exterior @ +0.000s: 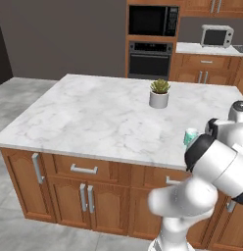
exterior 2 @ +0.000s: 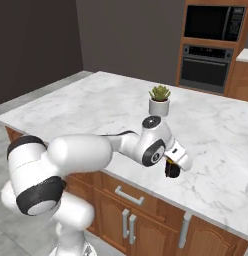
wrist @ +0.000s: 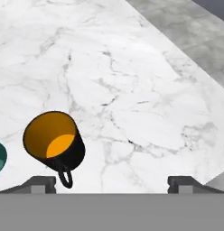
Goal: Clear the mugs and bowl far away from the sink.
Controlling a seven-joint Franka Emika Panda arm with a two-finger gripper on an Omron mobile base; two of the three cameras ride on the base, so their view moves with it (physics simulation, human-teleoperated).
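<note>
Hovering wide open and empty, the gripper (wrist: 112, 182) has the orange-lined black ceramic mug (wrist: 56, 143) at ten o'clock.

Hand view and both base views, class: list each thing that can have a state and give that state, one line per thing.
black mug: upright on the marble counter, empty, not held
teal mug: upright on the counter, near its front edge
gripper: open, holding nothing
potted plant: upright on the counter
wall oven: door closed
</note>
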